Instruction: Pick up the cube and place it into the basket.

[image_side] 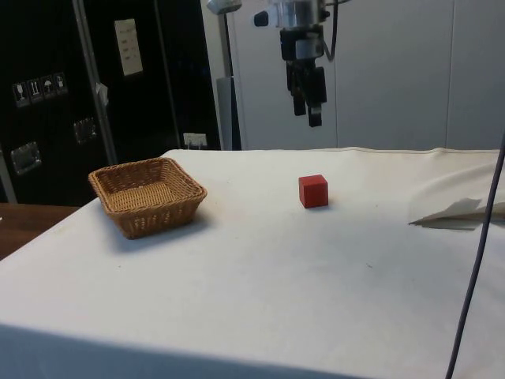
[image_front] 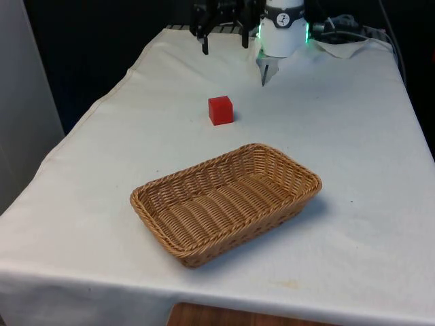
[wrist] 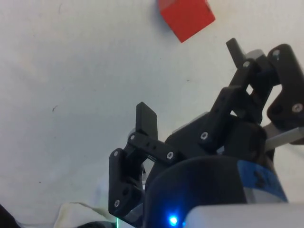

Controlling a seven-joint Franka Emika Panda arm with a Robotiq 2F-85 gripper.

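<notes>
The red cube (image_front: 220, 110) sits flat on the white-clothed desk (image_front: 353, 136), one face turned slightly toward the front view's left. Nothing crowds it. The wicker basket (image_front: 224, 204) lies well apart, long axis running diagonally. The gripper (image_side: 308, 106) hangs above, fingers wide apart, holding nothing.

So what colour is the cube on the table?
Red; the cube shows best in the front view.
</notes>
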